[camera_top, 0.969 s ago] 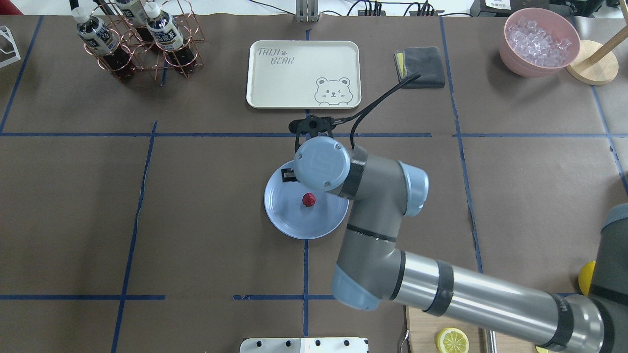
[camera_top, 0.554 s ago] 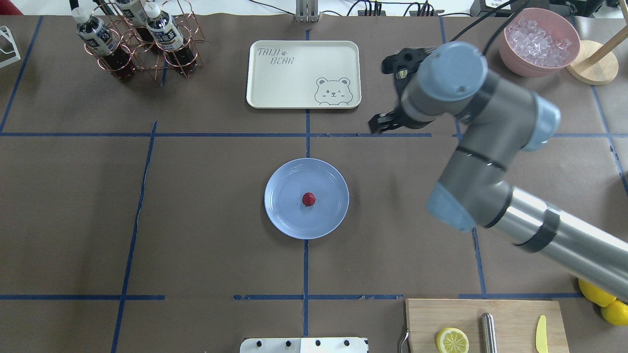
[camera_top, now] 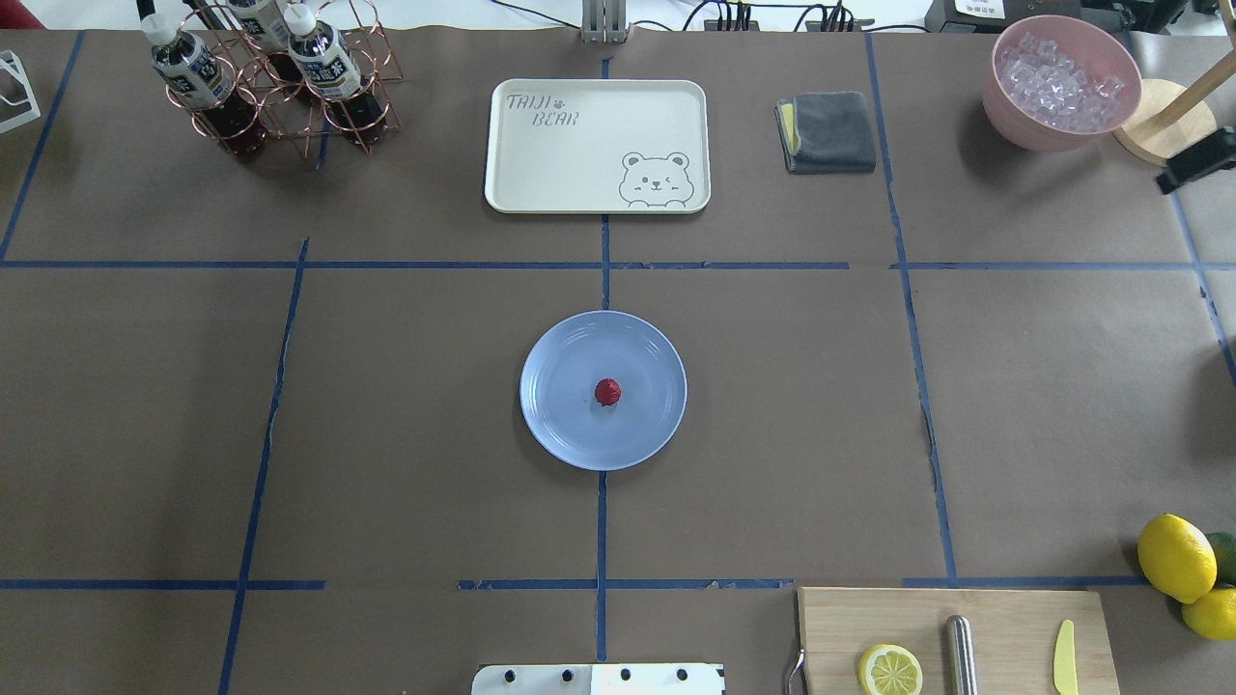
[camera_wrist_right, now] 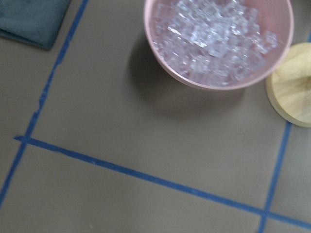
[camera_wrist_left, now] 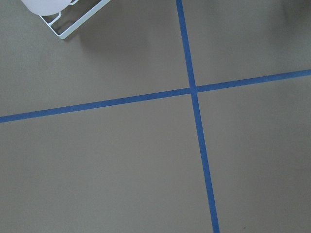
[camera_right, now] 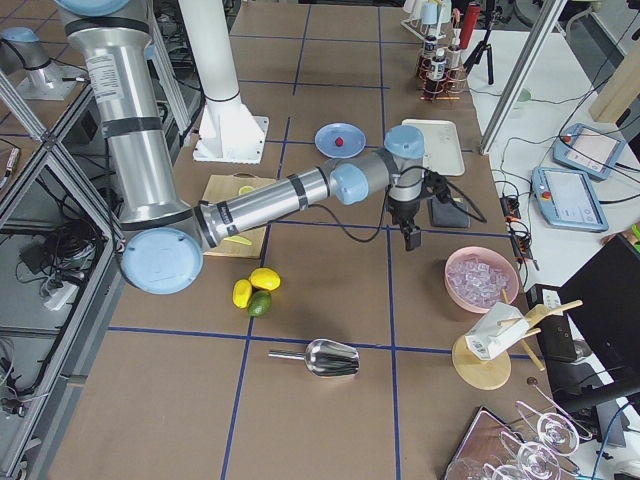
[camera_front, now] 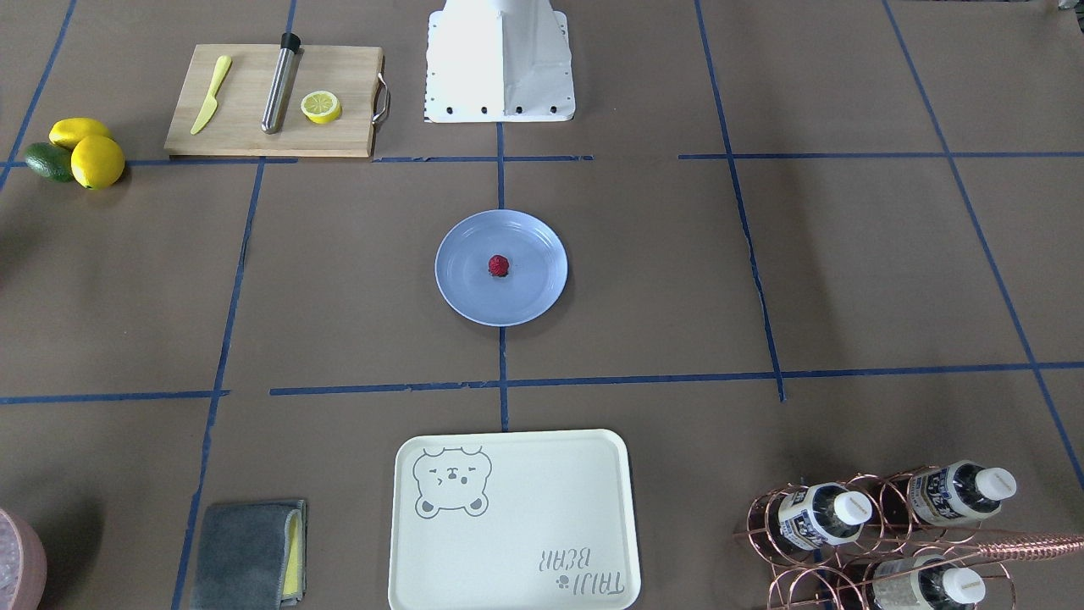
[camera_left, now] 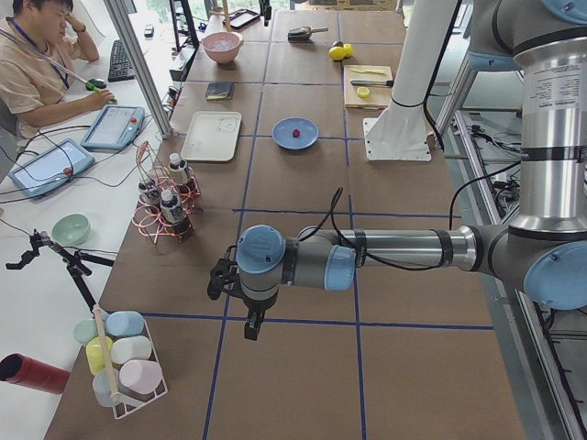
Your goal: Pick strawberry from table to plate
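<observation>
1. The strawberry (camera_top: 607, 392) lies in the middle of the plate (camera_top: 560, 430), well apart from both my sets of fingers. Judged by that, the task looks done, with nothing left to carry.
2. My right gripper (camera_right: 411, 240) hangs above the table (camera_top: 406, 386), pointing down, and is far off to the side of the plate. I take this as parking clear of the plate so as not to knock the berry. Nothing is between these fingers in the side view, but I cannot tell whether they are apart or together.
3. Below my right fingers is bare paper with a tape line. The pink bowl (camera_wrist_right: 218, 43) of ice is just beyond them, a grey cloth (camera_wrist_right: 29, 19) is to one side and a wooden disc (camera_wrist_right: 291, 92) to the other.
4. My left gripper (camera_left: 249, 328) hangs high over a tape cross, far from the plate, with a white rack (camera_wrist_left: 73, 22) near its fingers. It has no part in the work, I judge. I cannot tell the state of its fingers either.
5. The tray (camera_top: 597, 145), well away from all my fingers, reads "TAIJI BEAR", with a paw mark and a bear's face.
6. The bottles (camera_top: 323, 58) carry labels too small to read.
</observation>
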Controlling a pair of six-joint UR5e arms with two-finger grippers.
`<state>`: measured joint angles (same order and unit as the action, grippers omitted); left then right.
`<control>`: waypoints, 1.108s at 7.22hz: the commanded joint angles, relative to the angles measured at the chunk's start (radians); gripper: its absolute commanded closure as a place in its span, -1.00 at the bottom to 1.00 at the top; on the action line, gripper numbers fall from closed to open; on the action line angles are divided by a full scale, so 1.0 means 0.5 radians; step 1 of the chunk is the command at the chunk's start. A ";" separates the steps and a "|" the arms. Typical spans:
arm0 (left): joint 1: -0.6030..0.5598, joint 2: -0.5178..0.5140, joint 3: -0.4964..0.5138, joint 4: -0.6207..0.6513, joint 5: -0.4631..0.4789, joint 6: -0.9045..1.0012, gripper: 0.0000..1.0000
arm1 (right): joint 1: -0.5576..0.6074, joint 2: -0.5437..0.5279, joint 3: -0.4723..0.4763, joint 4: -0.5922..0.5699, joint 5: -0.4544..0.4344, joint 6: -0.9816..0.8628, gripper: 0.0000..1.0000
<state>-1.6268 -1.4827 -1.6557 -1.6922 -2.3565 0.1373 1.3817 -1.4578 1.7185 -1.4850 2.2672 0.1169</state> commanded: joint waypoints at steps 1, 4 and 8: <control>0.002 -0.004 -0.017 -0.009 0.001 0.002 -1.00 | 0.249 -0.473 -0.087 0.183 0.150 -0.142 -1.00; 0.002 -0.007 -0.017 -0.003 0.001 0.002 -1.00 | 0.371 -0.512 -0.219 0.292 0.156 -0.142 -1.00; 0.035 -0.026 -0.014 0.040 0.001 -0.023 -1.00 | 0.326 -0.499 -0.053 0.046 0.021 -0.160 -1.00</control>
<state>-1.6194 -1.4897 -1.6642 -1.6829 -2.3572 0.1321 1.5484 -1.7049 1.6821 -1.4502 2.2934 0.0381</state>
